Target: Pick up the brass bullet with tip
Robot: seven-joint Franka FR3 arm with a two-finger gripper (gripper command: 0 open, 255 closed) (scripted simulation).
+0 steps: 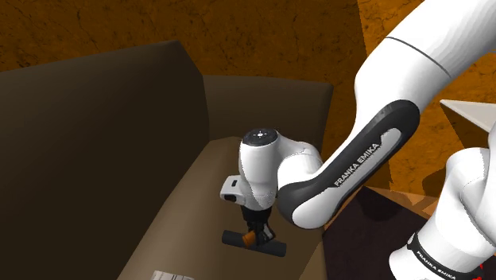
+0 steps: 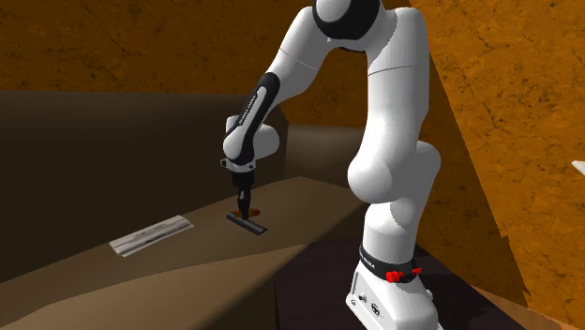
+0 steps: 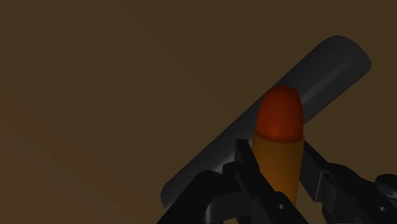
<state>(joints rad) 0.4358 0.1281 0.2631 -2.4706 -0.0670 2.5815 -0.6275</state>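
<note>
While jaws clasp the bullet [image 3: 278, 156], its base lies hidden — cut off

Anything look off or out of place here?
Nothing stands out. The gripper is shut on the orange-tipped bullet, directly over a dark rod lying on the brown surface. Nothing spilled or damaged.
</note>
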